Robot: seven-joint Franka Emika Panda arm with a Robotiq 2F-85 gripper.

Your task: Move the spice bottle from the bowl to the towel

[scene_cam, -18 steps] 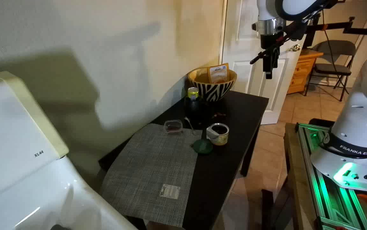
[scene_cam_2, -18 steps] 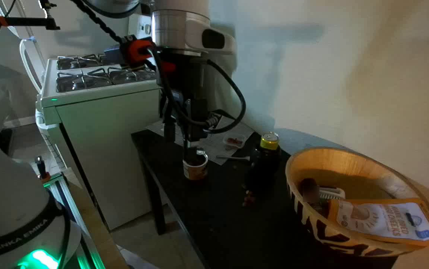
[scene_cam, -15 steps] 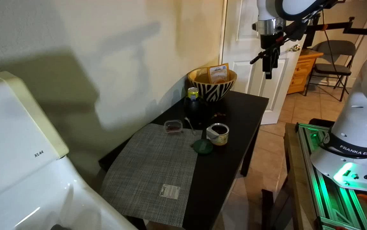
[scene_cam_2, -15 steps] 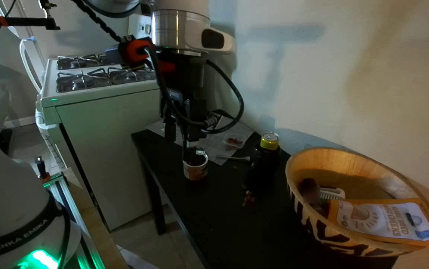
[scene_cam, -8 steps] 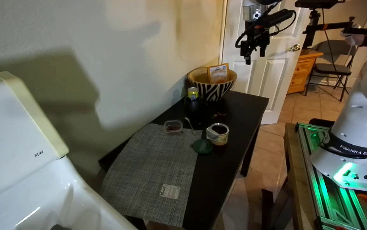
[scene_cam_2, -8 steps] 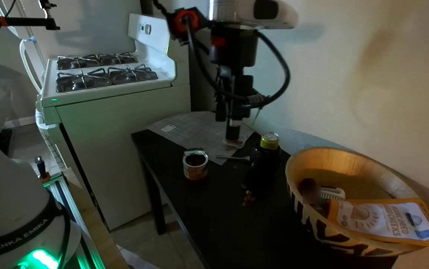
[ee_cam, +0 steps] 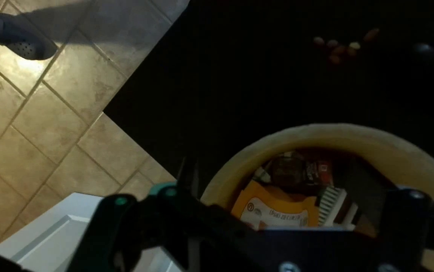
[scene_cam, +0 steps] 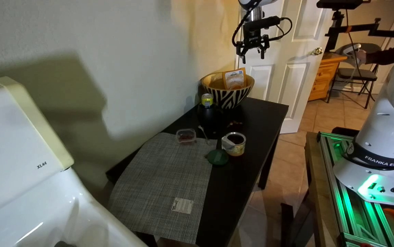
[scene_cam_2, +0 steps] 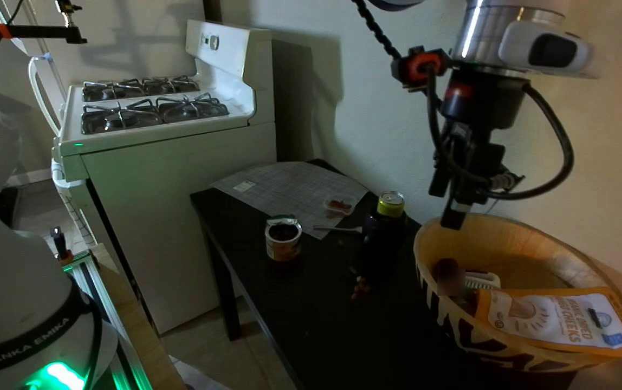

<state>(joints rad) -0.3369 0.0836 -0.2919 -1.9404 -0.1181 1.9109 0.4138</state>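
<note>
The spice bottle [ee_cam: 290, 172] is dark reddish-brown and lies on its side inside the bowl in the wrist view. It shows near the bowl's inner wall in an exterior view [scene_cam_2: 448, 273]. The zebra-striped bowl [scene_cam: 230, 98] stands at the table's far end by the wall; its tan rim shows in the wrist view [ee_cam: 326, 132]. The grey towel [scene_cam: 162, 178] lies flat at the table's opposite end, with a pale patch near one edge. My gripper [scene_cam: 253, 57] is open and empty, fingers apart and pointing down, above the bowl. It also shows in an exterior view [scene_cam_2: 446, 206].
An orange bag [scene_cam_2: 560, 319] and a pale ribbed item [scene_cam_2: 481, 280] share the bowl. Beside it stands a dark round jug with a yellow can top [scene_cam_2: 391, 205]. An open cup [scene_cam: 234, 147], green lid [scene_cam: 218, 157], clear tub [scene_cam: 186, 137] and nuts [scene_cam_2: 361, 287] are on the table.
My gripper has moved away from the towel side, over to the bowl. The wrist has turned, so both fingers now show spread. The bowl, bottle and towel have not moved.
</note>
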